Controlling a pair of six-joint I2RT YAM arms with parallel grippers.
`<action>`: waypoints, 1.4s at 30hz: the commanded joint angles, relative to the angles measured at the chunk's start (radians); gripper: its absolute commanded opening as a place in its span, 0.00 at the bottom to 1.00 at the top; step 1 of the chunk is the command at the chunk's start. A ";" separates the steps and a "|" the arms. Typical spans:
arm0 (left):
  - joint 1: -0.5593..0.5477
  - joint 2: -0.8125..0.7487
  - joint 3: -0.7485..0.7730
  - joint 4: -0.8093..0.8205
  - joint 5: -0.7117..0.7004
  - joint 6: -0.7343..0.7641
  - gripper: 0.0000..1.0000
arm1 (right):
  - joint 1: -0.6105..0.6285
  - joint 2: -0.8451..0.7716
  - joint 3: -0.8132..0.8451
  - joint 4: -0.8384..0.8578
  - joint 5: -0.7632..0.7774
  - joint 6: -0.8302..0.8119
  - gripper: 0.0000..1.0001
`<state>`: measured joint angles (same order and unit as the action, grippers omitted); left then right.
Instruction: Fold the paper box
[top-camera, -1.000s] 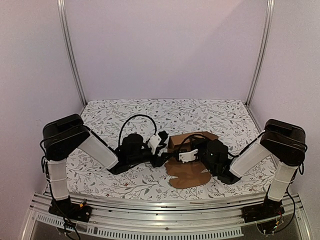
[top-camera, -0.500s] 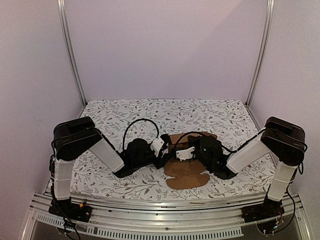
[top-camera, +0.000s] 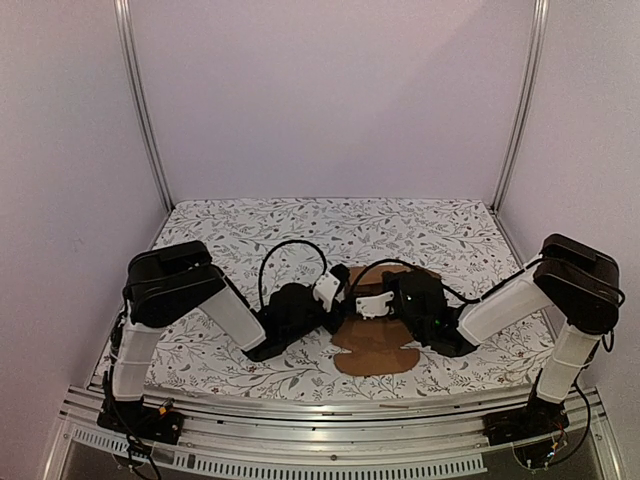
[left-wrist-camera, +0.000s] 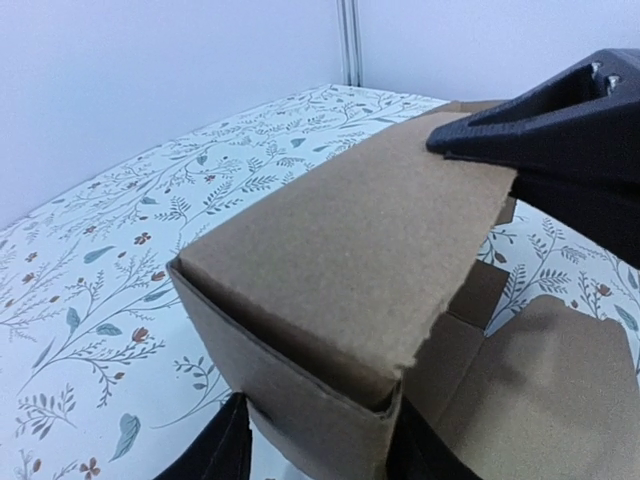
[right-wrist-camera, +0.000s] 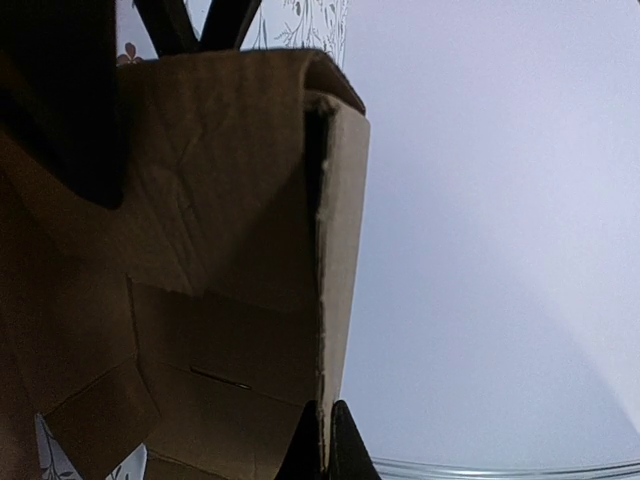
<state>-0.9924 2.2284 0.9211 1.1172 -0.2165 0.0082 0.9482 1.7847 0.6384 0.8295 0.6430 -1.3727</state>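
Note:
The paper box is brown cardboard, partly folded. Its flat rounded flap (top-camera: 375, 348) lies on the table, and its raised panels (top-camera: 352, 280) stand between the two grippers. In the left wrist view my left gripper (left-wrist-camera: 318, 452) has one finger on each side of the box's near end (left-wrist-camera: 330, 250), closing on it. The right gripper's black finger (left-wrist-camera: 550, 110) rests on the top panel's far edge. In the right wrist view my right gripper (right-wrist-camera: 324, 447) pinches the thin edge of an upright panel (right-wrist-camera: 340, 230). From above, the left gripper (top-camera: 335, 290) and right gripper (top-camera: 370, 303) meet at the box.
The table has a floral cloth (top-camera: 250, 230). Aluminium posts (top-camera: 140, 110) (top-camera: 520, 110) and pale walls enclose the back and sides. A metal rail (top-camera: 320, 420) runs along the near edge. A black cable (top-camera: 290, 250) loops over the left wrist.
The left arm has moved right and forward onto the box's left end. The right gripper has stayed nearly still with its panel. The raised part of the box has closed up.

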 joint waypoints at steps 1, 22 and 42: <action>-0.014 0.027 0.037 0.087 -0.109 0.003 0.41 | 0.022 -0.021 -0.017 -0.123 -0.008 0.056 0.00; -0.019 0.094 0.073 0.174 -0.163 -0.005 0.21 | 0.041 -0.178 0.450 -1.383 -0.183 0.736 0.60; 0.004 -0.199 -0.068 -0.034 -0.012 -0.084 0.41 | -0.552 0.035 1.042 -1.752 -0.704 0.916 0.62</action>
<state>-0.9997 2.1559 0.8589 1.2102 -0.2935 -0.0437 0.5434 1.6592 1.5055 -0.7799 0.1108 -0.5411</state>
